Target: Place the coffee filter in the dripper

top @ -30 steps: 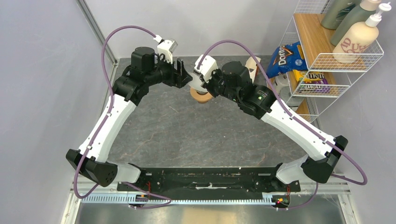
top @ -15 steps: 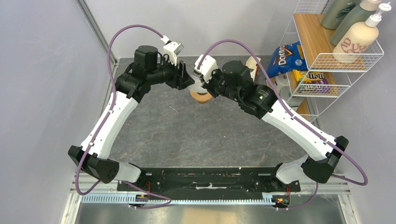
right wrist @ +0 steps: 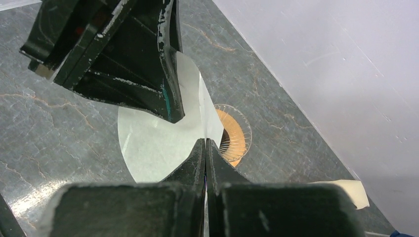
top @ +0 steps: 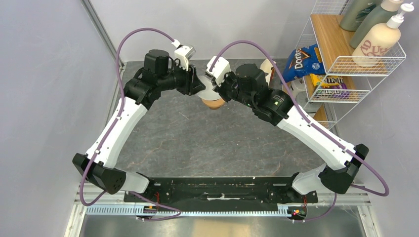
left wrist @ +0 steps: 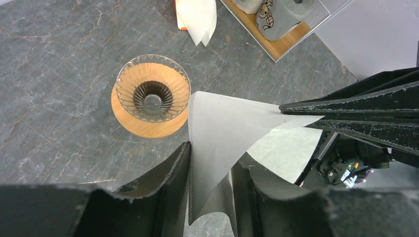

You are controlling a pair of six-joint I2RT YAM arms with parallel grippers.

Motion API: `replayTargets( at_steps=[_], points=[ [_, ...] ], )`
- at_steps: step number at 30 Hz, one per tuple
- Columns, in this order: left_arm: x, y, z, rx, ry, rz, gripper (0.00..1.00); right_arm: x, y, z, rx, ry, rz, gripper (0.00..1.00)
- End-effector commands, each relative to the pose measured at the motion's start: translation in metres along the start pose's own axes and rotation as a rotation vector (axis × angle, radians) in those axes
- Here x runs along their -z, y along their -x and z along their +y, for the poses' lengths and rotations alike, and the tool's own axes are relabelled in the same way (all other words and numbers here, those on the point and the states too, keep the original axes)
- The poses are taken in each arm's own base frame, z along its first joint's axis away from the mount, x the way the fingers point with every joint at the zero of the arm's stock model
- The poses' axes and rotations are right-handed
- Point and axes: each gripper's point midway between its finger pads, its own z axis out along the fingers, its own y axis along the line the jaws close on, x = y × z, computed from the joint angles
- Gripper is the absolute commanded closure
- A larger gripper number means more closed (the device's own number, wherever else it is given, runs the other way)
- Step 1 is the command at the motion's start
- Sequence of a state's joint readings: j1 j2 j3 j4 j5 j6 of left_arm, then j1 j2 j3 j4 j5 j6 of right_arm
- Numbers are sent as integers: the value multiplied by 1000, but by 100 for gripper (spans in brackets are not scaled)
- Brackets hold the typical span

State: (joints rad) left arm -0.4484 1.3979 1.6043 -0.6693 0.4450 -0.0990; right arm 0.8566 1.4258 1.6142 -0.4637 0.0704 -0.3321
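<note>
Two grips, one coffee filter (left wrist: 222,128): right gripper (right wrist: 205,148) pinched shut on it, left gripper (left wrist: 210,168) half-open astride it; dripper (left wrist: 153,94) just beneath.

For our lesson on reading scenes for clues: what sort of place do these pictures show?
Probably a robotics test bench staged as a coffee corner: two robot arms bolted at the edge of a stone-look table, a glass dripper, and a wire rack with a Doritos bag and pump bottles.
</note>
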Motion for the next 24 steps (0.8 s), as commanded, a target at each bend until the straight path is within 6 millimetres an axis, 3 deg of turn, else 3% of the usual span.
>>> replayTargets(
  at_steps=[1,6,7,9,15,19,24],
  points=[
    [1,14,-8,14,-9,-63,64,3,26,-14,-38,-65,-75,100],
    [0,20,-8,98,20,-100,97,-1,24,-23,-79,-122,-65,100],
    [0,21,-8,122,28,-106,98,-2,23,-25,-92,-138,-61,100],
    [0,23,-6,178,44,-130,98,-2,18,-32,-125,-182,-41,82],
    [0,28,-8,267,40,-186,98,9,4,-51,-379,-150,-29,46],
    [-3,34,-11,298,14,-209,98,11,-4,-50,-432,-140,-5,42],
    [-6,41,-14,315,-3,-228,98,7,2,-42,-449,-86,-19,43]
  ],
)
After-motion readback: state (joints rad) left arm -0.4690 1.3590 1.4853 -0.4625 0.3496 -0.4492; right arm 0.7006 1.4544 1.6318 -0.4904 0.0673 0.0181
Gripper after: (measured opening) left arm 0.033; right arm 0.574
